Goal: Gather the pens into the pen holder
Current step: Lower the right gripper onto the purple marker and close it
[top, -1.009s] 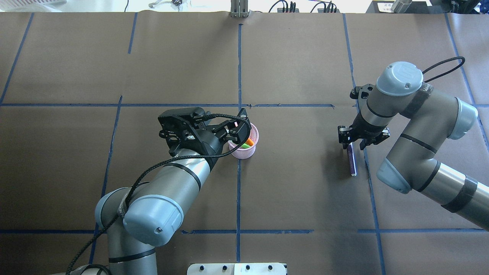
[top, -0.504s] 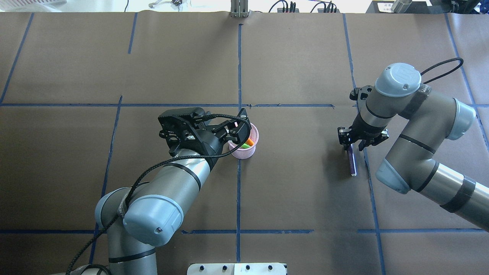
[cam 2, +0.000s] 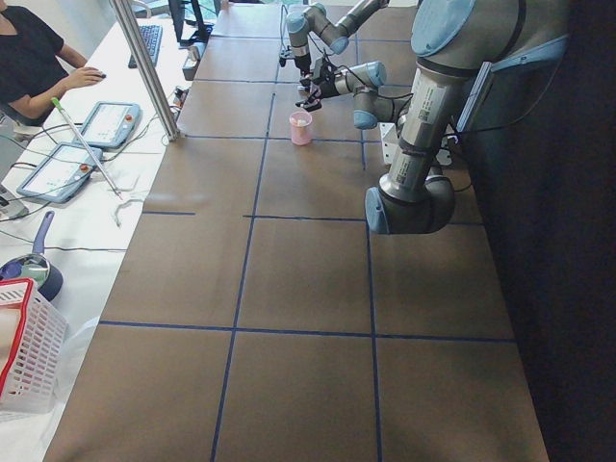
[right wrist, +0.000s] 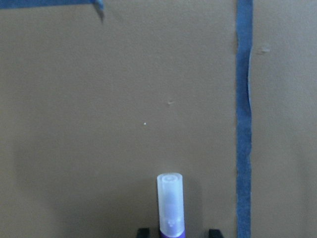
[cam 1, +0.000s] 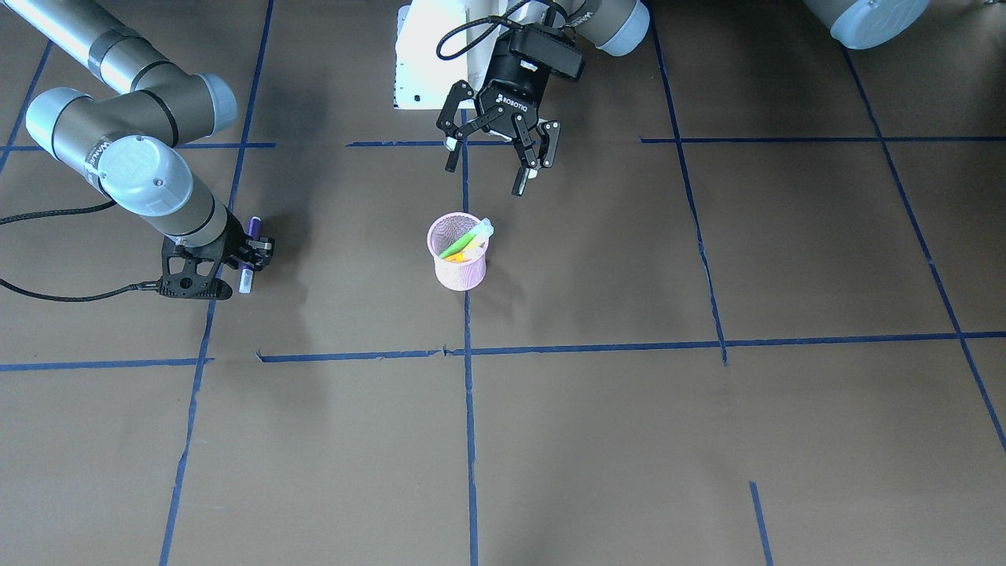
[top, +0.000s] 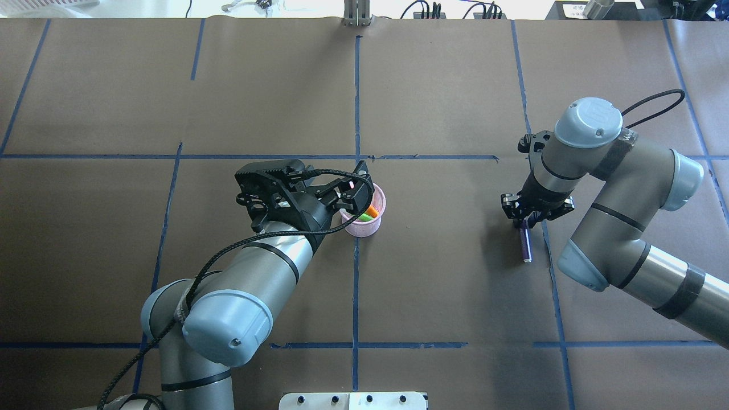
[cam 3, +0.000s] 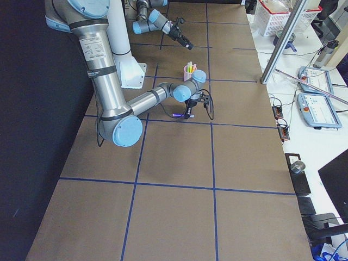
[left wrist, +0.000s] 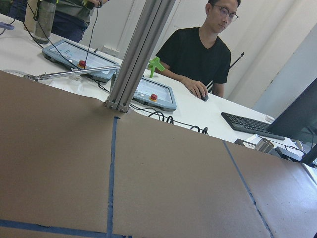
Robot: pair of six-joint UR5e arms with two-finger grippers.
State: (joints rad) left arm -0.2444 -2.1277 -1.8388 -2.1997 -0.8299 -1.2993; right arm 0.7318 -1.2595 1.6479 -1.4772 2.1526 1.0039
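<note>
The pink mesh pen holder [cam 1: 458, 267] stands near the table's middle and holds a green, an orange and a yellow-green pen [cam 1: 468, 238]. It also shows in the overhead view [top: 367, 228]. My left gripper [cam 1: 485, 177] is open and empty, hovering well above the holder on the robot's side [top: 356, 195]. A purple pen [top: 525, 246] with a pale cap lies flat on the table. My right gripper [top: 527, 219] is low over its far end. In the right wrist view the pen's cap [right wrist: 170, 203] sits between the open jaws without touching them.
Blue tape lines cross the brown table paper [top: 455, 85]. A white base plate [cam 1: 420, 63] sits at the robot's edge. A metal post [left wrist: 133, 54], tablets and an operator [left wrist: 203, 54] are beyond the far edge.
My right arm has shifted slightly left and the gripper has come further over the purple pen, covering more of it. The left arm, the holder and the pen have not moved.
</note>
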